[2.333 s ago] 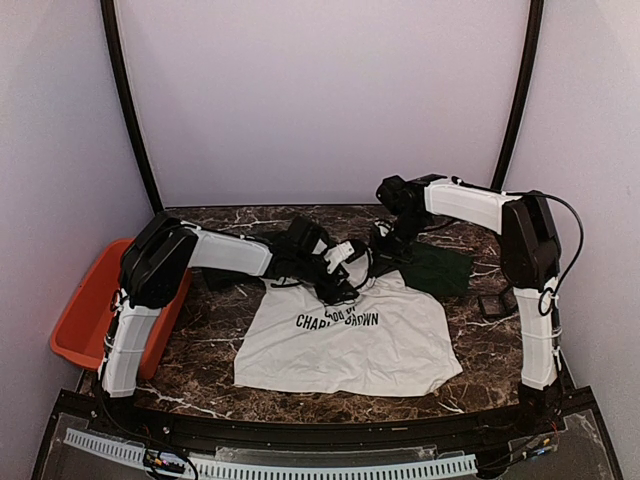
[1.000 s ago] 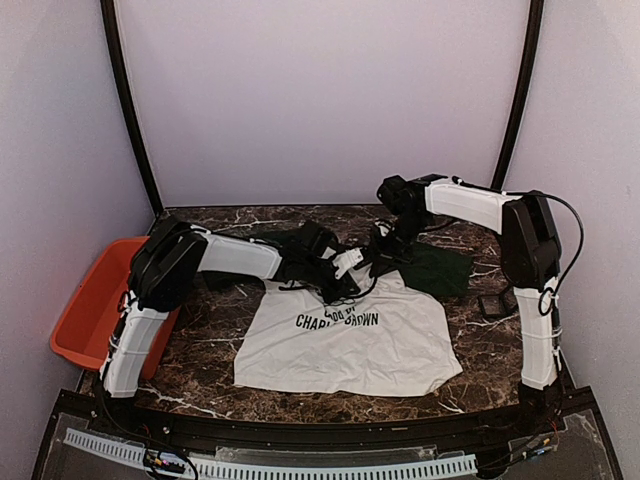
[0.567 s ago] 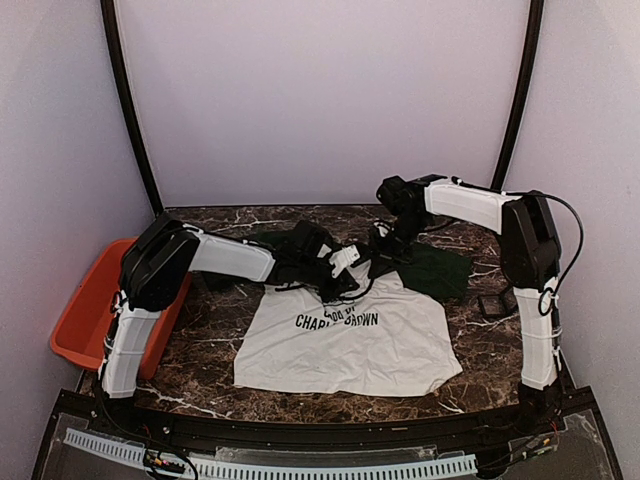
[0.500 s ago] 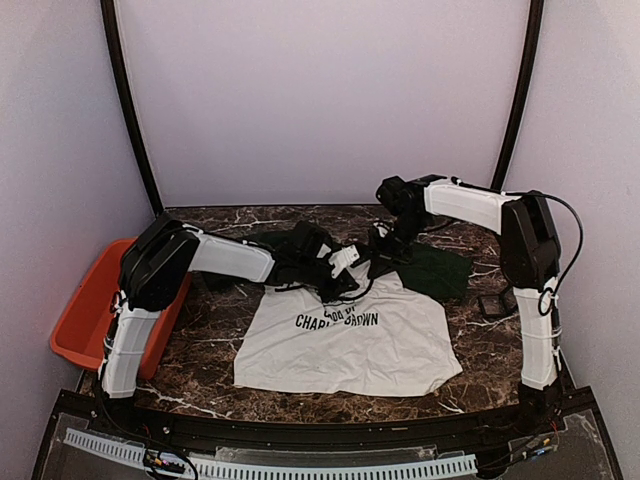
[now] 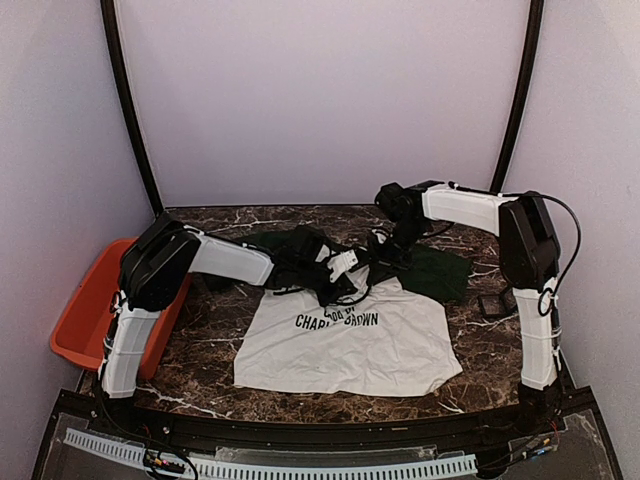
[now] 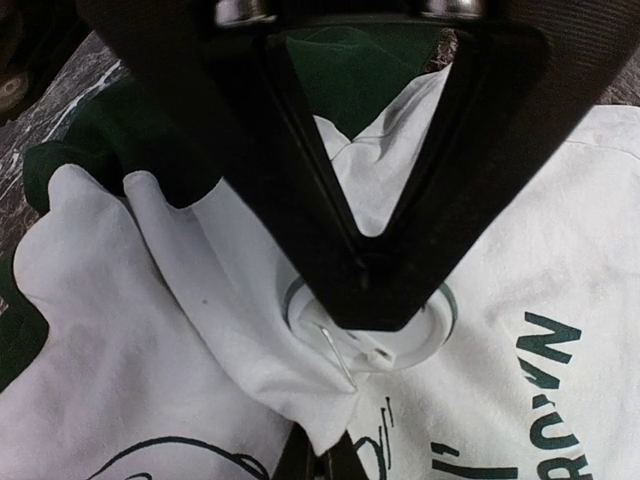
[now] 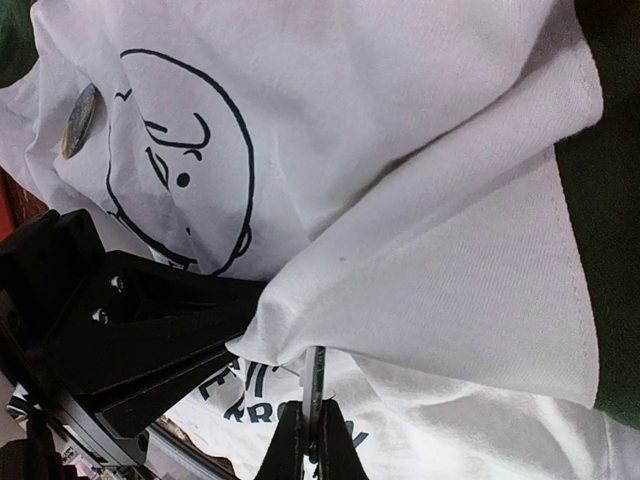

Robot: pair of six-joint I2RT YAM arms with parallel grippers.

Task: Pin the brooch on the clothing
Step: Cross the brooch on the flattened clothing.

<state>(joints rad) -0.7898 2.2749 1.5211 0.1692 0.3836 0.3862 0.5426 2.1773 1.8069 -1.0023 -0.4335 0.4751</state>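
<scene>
The clothing (image 5: 350, 345) is a white T-shirt with dark green sleeves, lying flat mid-table with its collar end bunched up between the arms. My left gripper (image 6: 320, 462) is shut on a raised fold of the white cloth (image 6: 250, 330); from above it (image 5: 345, 280) sits at the shirt's top edge. The brooch (image 6: 425, 340) is a round white disc with a green rim. Its open pin (image 6: 338, 357) touches the fold. My right gripper (image 7: 310, 445) is shut on the brooch (image 7: 314, 375), seen edge-on under the fold, and reaches in from the far right (image 5: 378, 250).
An orange bin (image 5: 85, 305) stands at the table's left edge. A small black object (image 5: 495, 303) lies near the right arm's base. The shirt's dark green sleeve (image 5: 440, 268) spreads to the right. A small round disc (image 7: 80, 120) rests on the shirt beside the printed face.
The left arm has hardly moved, and the right wrist has edged a little down in the top view. The left gripper has closed; the right grip is unchanged.
</scene>
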